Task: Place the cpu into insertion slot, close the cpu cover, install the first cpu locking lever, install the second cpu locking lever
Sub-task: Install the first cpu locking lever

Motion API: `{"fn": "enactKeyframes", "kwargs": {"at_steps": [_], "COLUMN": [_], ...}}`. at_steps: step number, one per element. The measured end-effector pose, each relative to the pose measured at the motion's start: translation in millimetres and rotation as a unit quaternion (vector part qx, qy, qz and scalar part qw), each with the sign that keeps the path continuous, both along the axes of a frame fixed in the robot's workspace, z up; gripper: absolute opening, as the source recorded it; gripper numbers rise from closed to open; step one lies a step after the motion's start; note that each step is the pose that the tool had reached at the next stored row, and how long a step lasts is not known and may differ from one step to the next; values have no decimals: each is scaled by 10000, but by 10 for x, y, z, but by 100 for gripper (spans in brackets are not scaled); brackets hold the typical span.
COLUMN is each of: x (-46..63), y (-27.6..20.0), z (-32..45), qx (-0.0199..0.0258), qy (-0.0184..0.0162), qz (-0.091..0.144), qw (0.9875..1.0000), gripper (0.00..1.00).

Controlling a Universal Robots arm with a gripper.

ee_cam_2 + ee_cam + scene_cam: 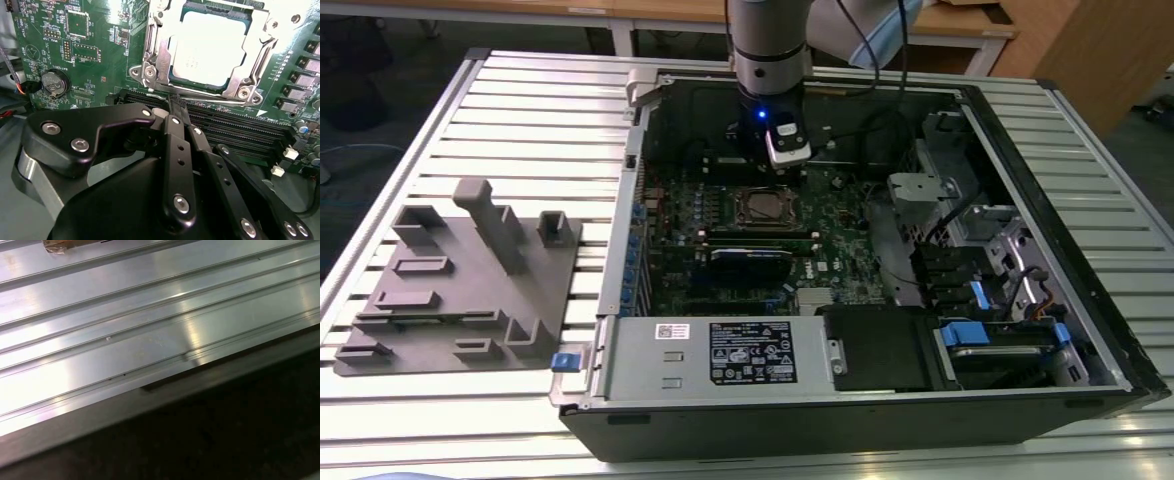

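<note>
Silver-grey cpu (212, 50), silvery cpu cover (158, 50), green motherboard (107, 47), grey ribbed table (520, 110)

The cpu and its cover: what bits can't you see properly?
- Second wrist view: one side of the cpu cover is cut off by the picture's edge.
- Second wrist view: the gripper hides part of the memory slots.
- Exterior view: the cpu is too small to tell whether it sits flat.

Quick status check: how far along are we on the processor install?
Done: the chip sits in its socket and the metal cover lies flat around it. In hand: the end effector, fingers together and holding nothing, is at the socket's edge by a thin lever rod. Left: I can't tell whether either lever is latched.
</note>
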State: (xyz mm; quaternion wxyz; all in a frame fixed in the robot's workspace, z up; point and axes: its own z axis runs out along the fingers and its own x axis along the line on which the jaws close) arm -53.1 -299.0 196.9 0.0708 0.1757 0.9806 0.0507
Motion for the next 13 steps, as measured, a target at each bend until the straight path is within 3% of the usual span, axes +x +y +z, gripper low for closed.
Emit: {"fn": "enactKeyframes", "kwargs": {"at_steps": [13], "x": [0], "y": [-24], "z": [-7], "qx": [2], "qy": [-7], "qz": [196], "qw": [9998], "gripper": [11]}}
